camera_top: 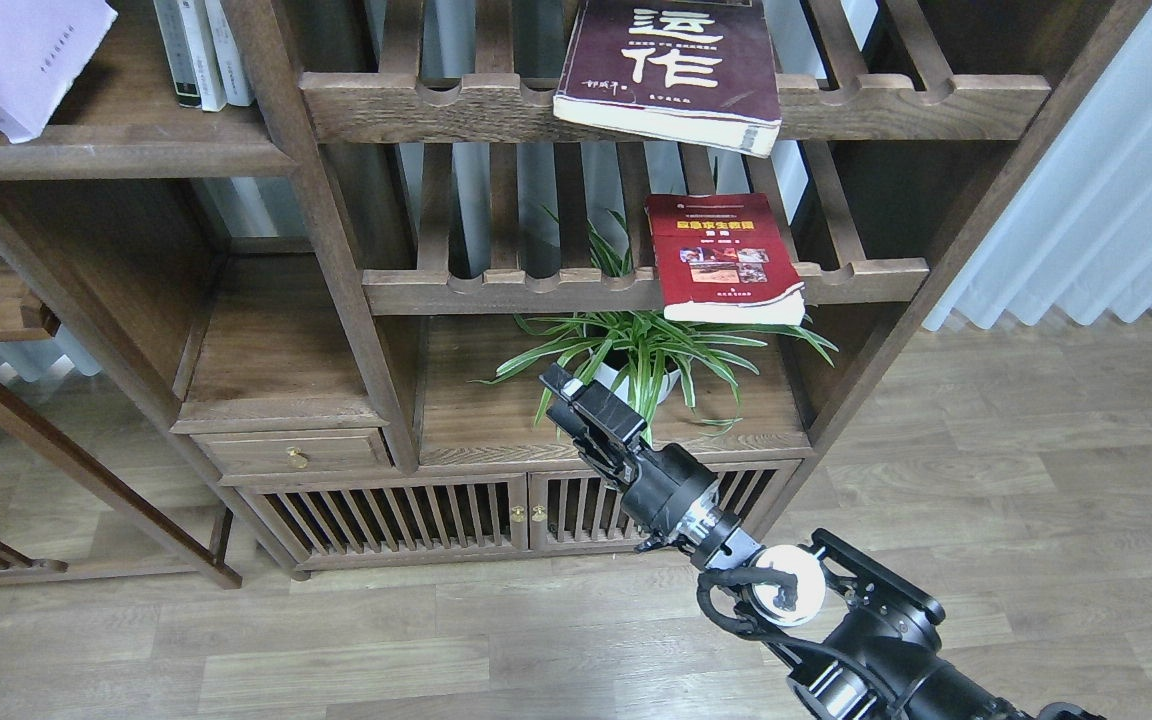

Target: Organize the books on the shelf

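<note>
Head view shows a dark wooden bookcase with the right gripper (568, 392) raised in front of a potted spider plant (636, 350). It holds nothing, and its dark fingers overlap so that I cannot tell how far apart the jaws stand. At the top left corner the left gripper holds the white-and-lavender book (31, 55).

The red book (726, 258) lies flat on a slatted rack (536, 290), its lower edge jutting past the scalloped rail, above and to the right of the gripper. The maroon book (676, 65) lies on the rack above, also overhanging. The white-and-lavender one is held by the left gripper in front of the solid shelf (116, 155) at upper left, beside slim white-spined volumes (201, 50).

The red book looks like the nearest target. A good approach would rise clear of the plant leaves, take the overhanging edge squarely, and lift before pulling so the cover does not catch in the rail's notches.

The maroon cover shows large cream characters, "运作". The red cover's yellow title line is too small to read.
</note>
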